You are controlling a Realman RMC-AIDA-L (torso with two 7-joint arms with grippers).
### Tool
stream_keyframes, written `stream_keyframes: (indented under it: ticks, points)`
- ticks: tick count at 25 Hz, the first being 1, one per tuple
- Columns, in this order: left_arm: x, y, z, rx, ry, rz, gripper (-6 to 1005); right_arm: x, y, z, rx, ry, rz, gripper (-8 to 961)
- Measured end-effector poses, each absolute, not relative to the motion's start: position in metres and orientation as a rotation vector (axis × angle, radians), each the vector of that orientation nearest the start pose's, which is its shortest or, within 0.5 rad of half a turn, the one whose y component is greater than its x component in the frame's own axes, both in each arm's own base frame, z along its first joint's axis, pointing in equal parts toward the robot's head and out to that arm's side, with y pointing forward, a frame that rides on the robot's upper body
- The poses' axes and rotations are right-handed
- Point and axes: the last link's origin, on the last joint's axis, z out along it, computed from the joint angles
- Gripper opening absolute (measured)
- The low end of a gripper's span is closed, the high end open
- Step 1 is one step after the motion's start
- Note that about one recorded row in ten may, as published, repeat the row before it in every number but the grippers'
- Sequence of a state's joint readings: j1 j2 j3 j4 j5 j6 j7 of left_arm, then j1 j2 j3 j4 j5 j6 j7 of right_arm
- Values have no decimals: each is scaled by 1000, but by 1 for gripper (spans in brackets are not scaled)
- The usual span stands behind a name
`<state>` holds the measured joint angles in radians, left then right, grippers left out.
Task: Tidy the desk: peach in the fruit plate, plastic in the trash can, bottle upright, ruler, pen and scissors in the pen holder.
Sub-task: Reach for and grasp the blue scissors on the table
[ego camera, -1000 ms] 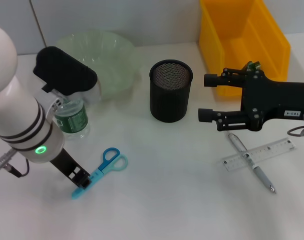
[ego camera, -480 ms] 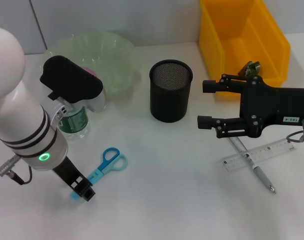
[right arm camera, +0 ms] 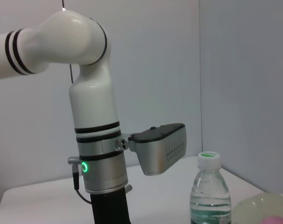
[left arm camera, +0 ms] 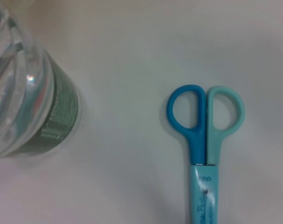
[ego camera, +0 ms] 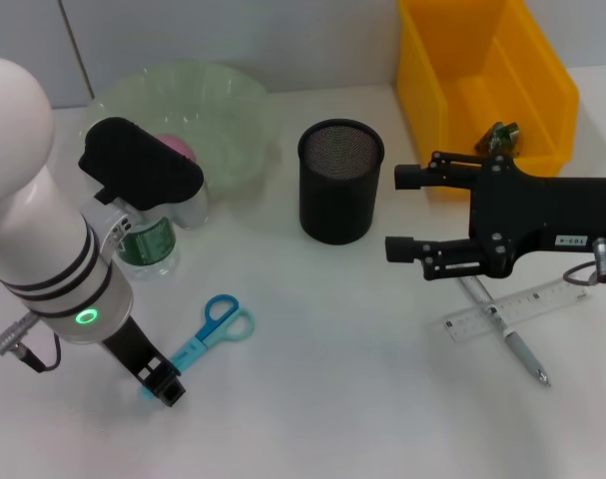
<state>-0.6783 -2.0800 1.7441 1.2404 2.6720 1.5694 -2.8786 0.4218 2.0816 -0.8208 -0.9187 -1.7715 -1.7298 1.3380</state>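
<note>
White desktop (ego camera: 332, 419) as the ground; lying flat on it, toward the robot's left front, scissors (ego camera: 211, 332); running slantwise with the long axis, ring handles turning toward the pen holder (ego camera: 340, 182), closed blade end pointing the opposite way, toward the near edge; in the left wrist view showing scissors (left arm camera: 204, 140) handles-first, apart from the upright bottle (left arm camera: 24, 98).

Hanging right over the blade end, left gripper (ego camera: 163, 382), so clearly the nearer one; clenched or released, not possible to tell; probably needing to line up across the long axis and not along it before any pinch.

Standing well apart, across the desk, the pen holder; meaning a carry toward the middle afterwards, judging by the task.

Hovering beside the pen holder, right gripper (ego camera: 392, 212), spread wide and carrying nothing, above the crossed pen (ego camera: 502, 334) and ruler (ego camera: 542, 301).
</note>
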Motion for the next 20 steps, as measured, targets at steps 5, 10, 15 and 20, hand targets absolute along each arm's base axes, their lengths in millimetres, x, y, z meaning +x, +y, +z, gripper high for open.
stream_keyframes:
  ticks: [5, 10, 15, 20]
  points:
    - [-178, 328, -56, -2503, -971, 893, 534, 228, 312, 38, -2748, 231, 863, 825]
    - [-178, 329, -56, -2503, -973, 892, 534, 228, 313, 38, -2745, 231, 867, 825]
    - [-180, 328, -57, -2503, -974, 900, 534, 227, 313, 38, -2747, 228, 872, 825]
    - [-180, 328, -57, -2503, -973, 899, 534, 225, 312, 36, -2761, 223, 867, 825]
